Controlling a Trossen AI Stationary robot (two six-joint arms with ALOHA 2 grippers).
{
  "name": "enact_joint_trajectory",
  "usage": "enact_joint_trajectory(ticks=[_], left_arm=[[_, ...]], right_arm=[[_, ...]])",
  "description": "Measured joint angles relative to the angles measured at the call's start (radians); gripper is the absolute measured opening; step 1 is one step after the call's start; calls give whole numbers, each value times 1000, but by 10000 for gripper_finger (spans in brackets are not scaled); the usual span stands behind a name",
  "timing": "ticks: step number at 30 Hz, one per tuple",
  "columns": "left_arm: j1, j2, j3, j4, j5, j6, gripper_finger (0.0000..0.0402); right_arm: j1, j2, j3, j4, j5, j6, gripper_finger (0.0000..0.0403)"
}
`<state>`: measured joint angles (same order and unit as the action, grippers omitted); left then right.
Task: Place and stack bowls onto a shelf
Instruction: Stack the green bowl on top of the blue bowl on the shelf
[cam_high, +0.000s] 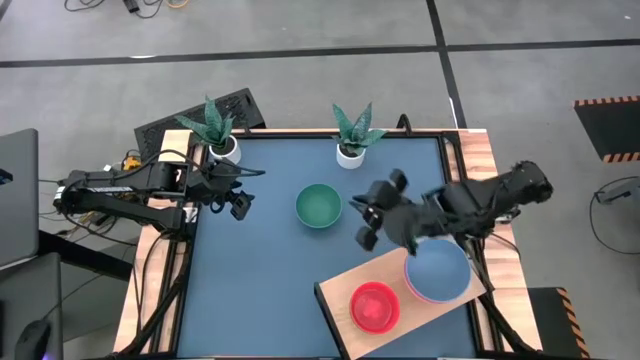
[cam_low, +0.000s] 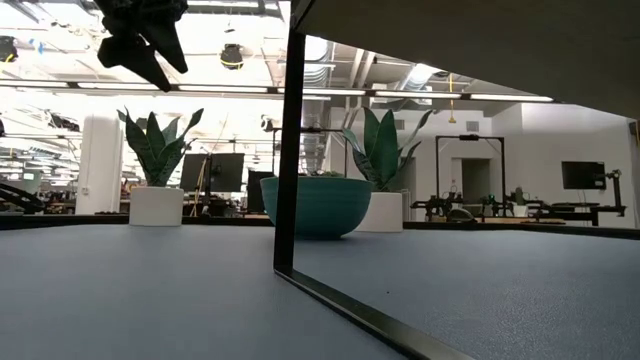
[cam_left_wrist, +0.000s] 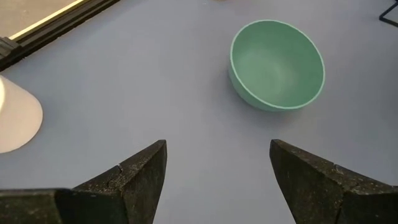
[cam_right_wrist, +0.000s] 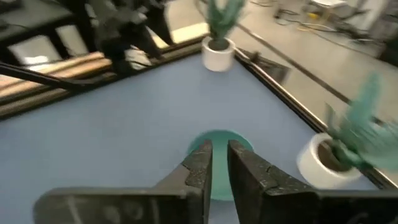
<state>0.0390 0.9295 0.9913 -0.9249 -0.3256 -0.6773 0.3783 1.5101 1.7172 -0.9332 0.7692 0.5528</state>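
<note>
A dark green bowl (cam_high: 318, 205) stands on its base on the blue table, toward the far middle; it also shows in the low view (cam_low: 320, 205) and the left wrist view (cam_left_wrist: 278, 65). My left gripper (cam_high: 238, 205) is open and empty above the table, left of this bowl. My right gripper (cam_high: 366, 222) hangs just right of the bowl with its fingers (cam_right_wrist: 200, 167) nearly together and nothing between them. The pale wood shelf (cam_high: 335, 292) lies at the near right. It bears a red bowl (cam_high: 375, 306) and a light blue bowl (cam_high: 438, 268) nested in a pink one (cam_high: 416, 292).
Two white plant pots stand at the far edge: one at the far left (cam_high: 226, 148), one at the far middle (cam_high: 350, 153). The shelf's dark underside (cam_low: 290, 150) fills the low view's upper right. Bare blue table (cam_high: 250, 290) lies at the near left.
</note>
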Motion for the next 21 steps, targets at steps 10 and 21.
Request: enact_joint_trajectory(ticks=[10,21], left_arm=[[0,0,0,0,1,0,269],[0,0,0,-1,-22,-4,269]], right_arm=[[-218,91,1,197,-368,-214,174],[-279,368,-1,266,-592,-346,195]])
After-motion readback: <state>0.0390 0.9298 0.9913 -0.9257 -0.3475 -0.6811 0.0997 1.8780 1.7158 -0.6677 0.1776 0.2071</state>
